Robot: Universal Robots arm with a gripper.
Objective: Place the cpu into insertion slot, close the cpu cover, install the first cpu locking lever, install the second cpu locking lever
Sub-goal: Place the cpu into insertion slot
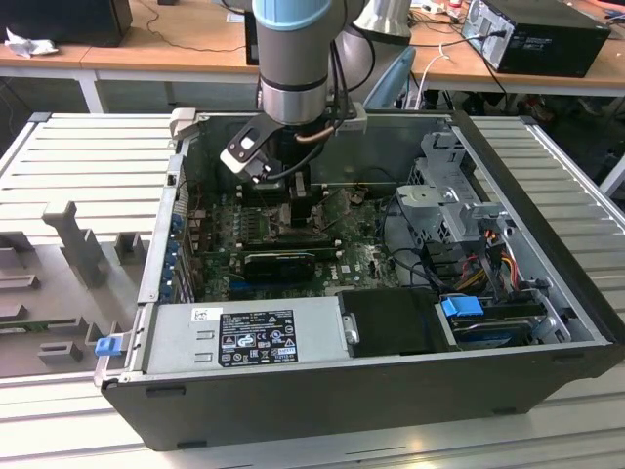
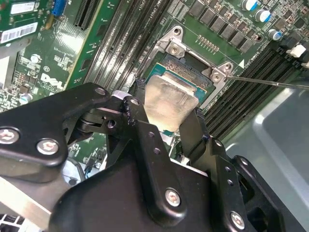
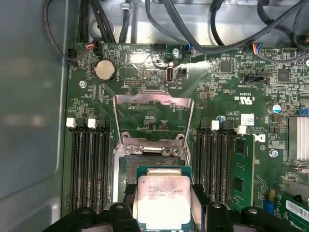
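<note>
Pincer (image 2: 166, 120) clamps the cpu (image 3: 164, 203), faint print on top, over the insertion slot (image 3: 145, 163); cpu cover (image 3: 153, 99) raised.

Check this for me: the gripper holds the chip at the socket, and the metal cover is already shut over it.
Wrong on the cover. The gripper does hold the chip at the socket, but the metal cover is swung open, clear of the socket, as the first wrist view shows.
</note>
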